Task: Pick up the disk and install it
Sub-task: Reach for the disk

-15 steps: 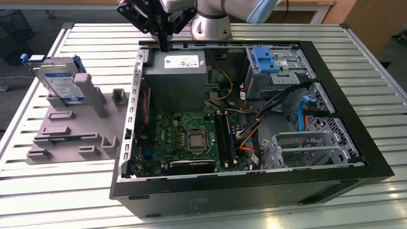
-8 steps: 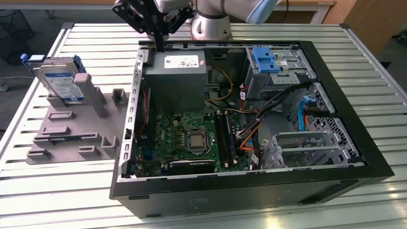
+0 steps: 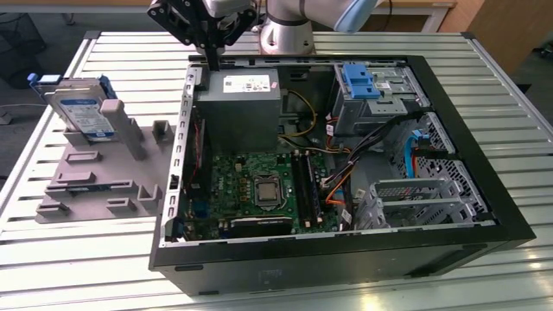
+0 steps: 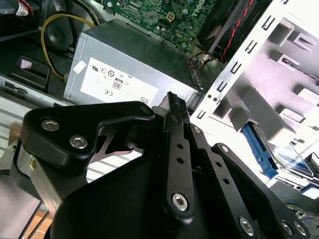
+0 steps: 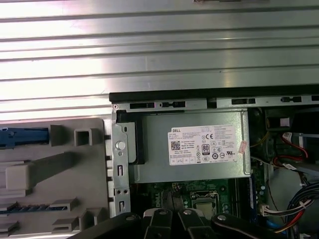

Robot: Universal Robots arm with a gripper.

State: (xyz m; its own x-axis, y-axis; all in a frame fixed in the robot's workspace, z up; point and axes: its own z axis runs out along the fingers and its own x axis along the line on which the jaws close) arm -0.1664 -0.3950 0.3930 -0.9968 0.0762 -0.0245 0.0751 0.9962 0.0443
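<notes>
The disk [image 3: 84,111], silver with a white-and-blue label and blue side rails, leans upright in a grey holder [image 3: 95,175] on the table, at the exterior view's left of the open computer case [image 3: 346,253]. In the second wrist view the disk [image 4: 295,160] shows past the case wall. My gripper [image 3: 210,63] hangs above the case's rear corner by the power supply, well apart from the disk. Its black fingers [image 4: 173,107] are pressed together with nothing between them.
The grey power supply [image 3: 237,110] with a white sticker sits just below the gripper. A blue latch [image 3: 359,81] tops the drive bay at the far right. The motherboard [image 3: 250,188], cables and a metal drive cage [image 3: 415,197] fill the case. The table [image 3: 519,116] is slatted metal.
</notes>
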